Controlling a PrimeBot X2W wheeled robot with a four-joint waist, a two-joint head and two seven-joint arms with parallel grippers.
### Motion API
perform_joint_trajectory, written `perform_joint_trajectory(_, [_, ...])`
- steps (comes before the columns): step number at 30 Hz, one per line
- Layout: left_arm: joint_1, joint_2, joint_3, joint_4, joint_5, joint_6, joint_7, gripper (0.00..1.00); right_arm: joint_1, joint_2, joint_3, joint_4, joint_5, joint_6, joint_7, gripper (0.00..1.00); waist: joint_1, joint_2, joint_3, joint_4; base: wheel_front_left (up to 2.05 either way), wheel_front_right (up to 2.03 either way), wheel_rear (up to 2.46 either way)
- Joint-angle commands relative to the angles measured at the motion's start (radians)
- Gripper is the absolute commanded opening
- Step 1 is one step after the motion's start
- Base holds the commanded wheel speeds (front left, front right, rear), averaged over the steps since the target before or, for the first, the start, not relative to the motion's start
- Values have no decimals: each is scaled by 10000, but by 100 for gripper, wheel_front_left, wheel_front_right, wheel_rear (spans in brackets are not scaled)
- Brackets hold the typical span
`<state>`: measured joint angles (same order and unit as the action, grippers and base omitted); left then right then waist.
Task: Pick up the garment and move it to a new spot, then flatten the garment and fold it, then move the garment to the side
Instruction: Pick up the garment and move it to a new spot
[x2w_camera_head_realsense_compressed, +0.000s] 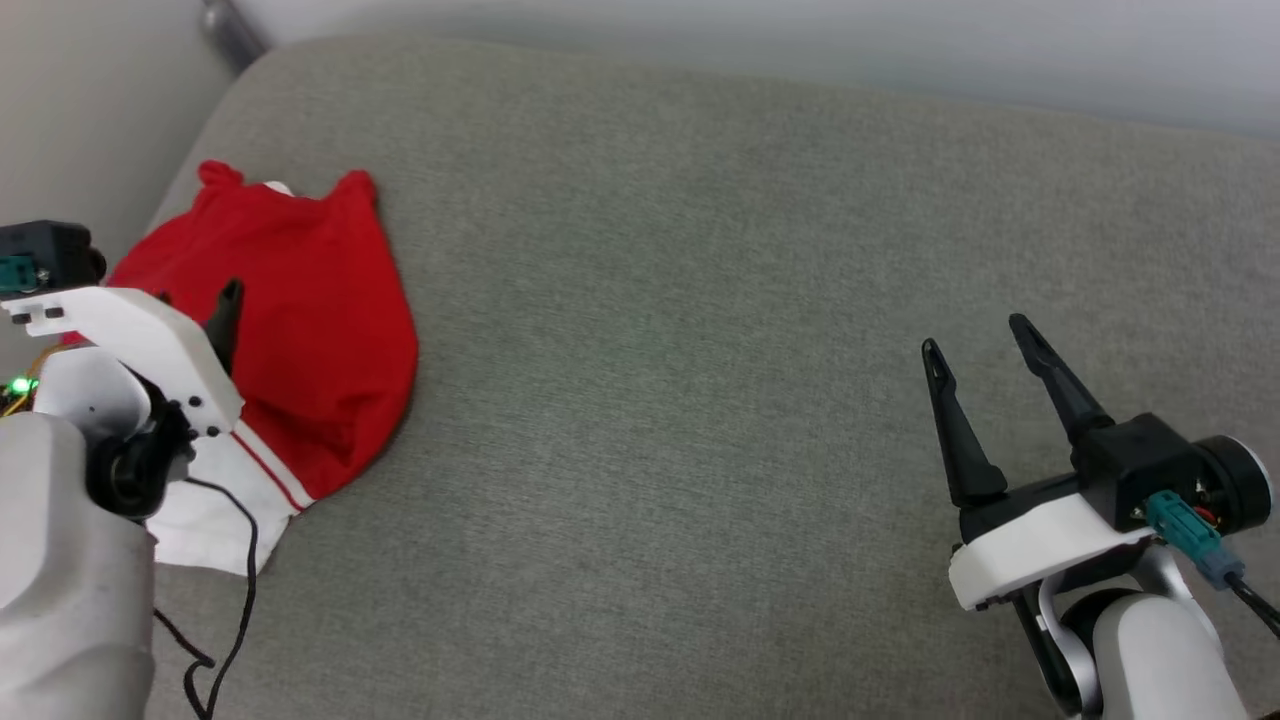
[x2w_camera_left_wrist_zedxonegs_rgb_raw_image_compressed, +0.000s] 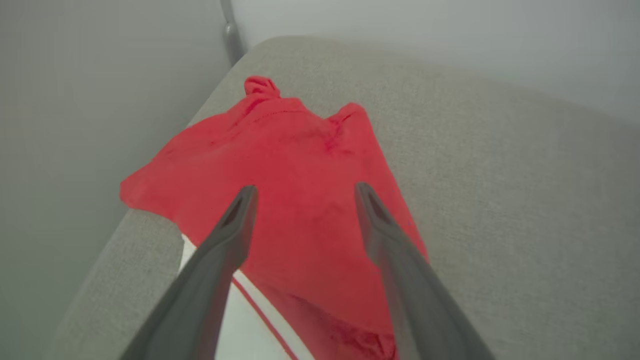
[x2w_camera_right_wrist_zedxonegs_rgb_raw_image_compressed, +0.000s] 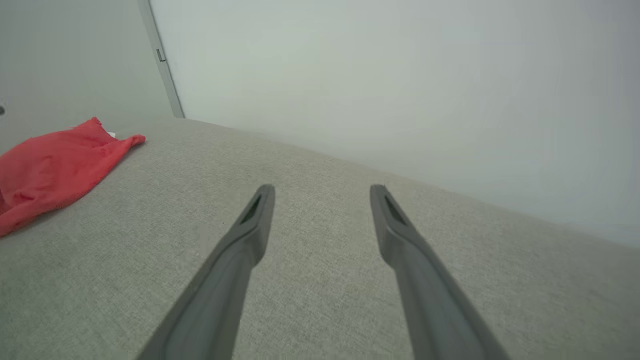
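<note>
Red garment (x2w_camera_head_realsense_compressed: 310, 300) crumpled on grey cushion (x2w_camera_head_realsense_compressed: 700, 300), near edge hidden behind left gripper (x2w_camera_left_wrist_zedxonegs_rgb_raw_image_compressed: 302, 195), spread wide, empty, right gripper (x2w_camera_head_realsense_compressed: 978, 338) likewise

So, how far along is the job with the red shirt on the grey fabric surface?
Nothing looks done for sure: the red shirt with a white, red-striped sleeve lies rumpled, not neatly folded, near the left edge of the grey fabric surface. In hand: nothing; the left gripper hovers open over the shirt, the right gripper is open, far from it. Probably left: picking up, flattening, folding, moving aside.
</note>
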<state>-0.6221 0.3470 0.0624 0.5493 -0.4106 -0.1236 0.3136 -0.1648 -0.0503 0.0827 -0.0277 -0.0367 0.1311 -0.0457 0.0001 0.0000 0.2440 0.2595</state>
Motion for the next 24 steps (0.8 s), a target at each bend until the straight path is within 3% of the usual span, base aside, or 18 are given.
perform_joint_trajectory(1, [-169,211,-1,248,-269,-51,631,100,-239,-3,11,-12,43,-7,-48,100,-1,0,876,-761,0,0,0])
perform_joint_trajectory(7, [-188,754,-106,1404,-1350,-65,3336,100,-613,-3,36,170,95,-7,-184,100,-1,0,1527,-1139,0,0,0])
perform_joint_trajectory(11, [-2,608,-115,2078,-1759,-41,4247,100,-745,-3,42,298,118,-7,-293,100,-1,0,1680,-1250,0,0,0])
perform_joint_trajectory(12, [56,528,-125,2234,-1840,-11,4412,78,-757,-1,43,337,119,-7,-323,100,-1,0,1674,-1265,0,0,0])
perform_joint_trajectory(13, [135,395,-136,2377,-1951,-4,4589,39,-772,-3,36,375,124,-7,-338,100,-1,0,1650,-1276,0,0,0])
perform_joint_trajectory(14, [176,324,-158,2381,-1956,-39,4524,13,-790,-1,7,397,111,-7,-356,100,-1,0,1609,-1274,0,0,0])
perform_joint_trajectory(15, [181,328,-166,2356,-1942,-41,4357,0,-806,-1,-18,409,96,-7,-354,100,-1,0,1563,-1266,0,0,0])
perform_joint_trajectory(18, [60,544,-191,2103,-1649,16,3527,0,-735,-1,-73,459,83,-7,-371,100,-1,0,1272,-1210,0,0,0])
perform_joint_trajectory(24, [-433,1048,-325,1452,-639,329,795,0,-334,-1,-189,648,225,-7,-492,100,-1,0,133,-1025,0,0,0])
